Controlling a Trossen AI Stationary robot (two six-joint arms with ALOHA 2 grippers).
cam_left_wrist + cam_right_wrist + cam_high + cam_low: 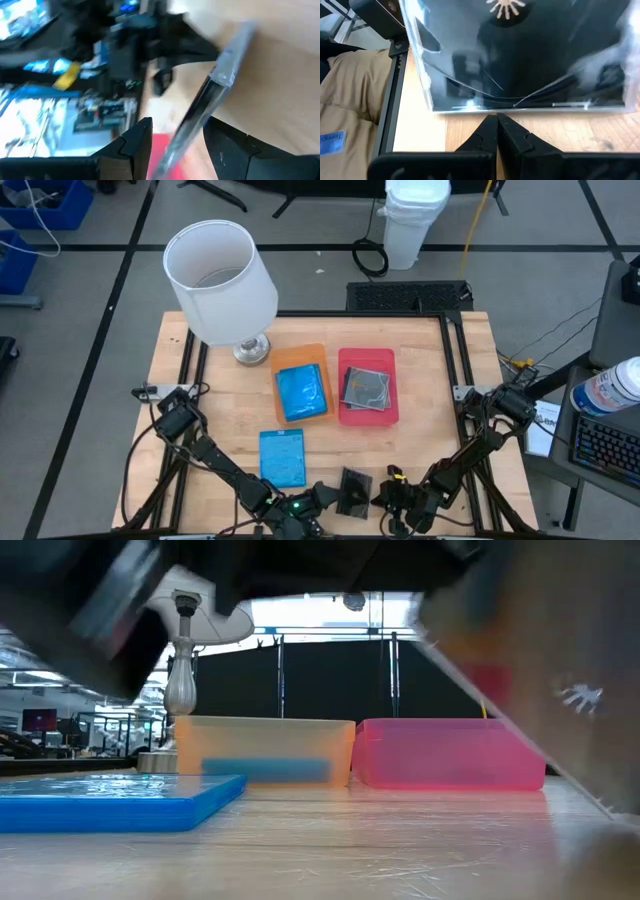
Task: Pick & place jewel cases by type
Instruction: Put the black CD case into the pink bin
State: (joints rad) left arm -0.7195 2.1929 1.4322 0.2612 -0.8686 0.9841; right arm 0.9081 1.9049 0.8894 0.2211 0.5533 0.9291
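High view, L to R: white lamp (222,283) stands at about 10 o'clock on the counter (430,345). Orange tray (301,385) near centre holds a blue jewel case (301,393); just beside it at 3 o'clock the red tray (368,385) holds a clear/dark case (366,388). A loose blue case (282,456) lies flat on the counter at 7 o'clock, just in front of the orange tray. At 6 o'clock, by the counter's near edge, a second dark case (354,489) is betw. both arms.

Left gripper (177,145): jaws spread, w/ the dark case tilted on edge in the gap. Can't tell if the pads touch it, or how firm any grip is. Right gripper (496,131): jaws pressed together, tips just beside the case's lower edge (520,55), pinching nothing; looks to be propping or nudging it.

Judged step: getting the dark case over to the red tray at 12 o'clock.

Risks:
- case is thin and slick; gripping it while tilted could squirt it out or let it fall flat
- the two arms are crowded at 6 o'clock, so a collision is poss.
- case near counter edge; a push could send it off.
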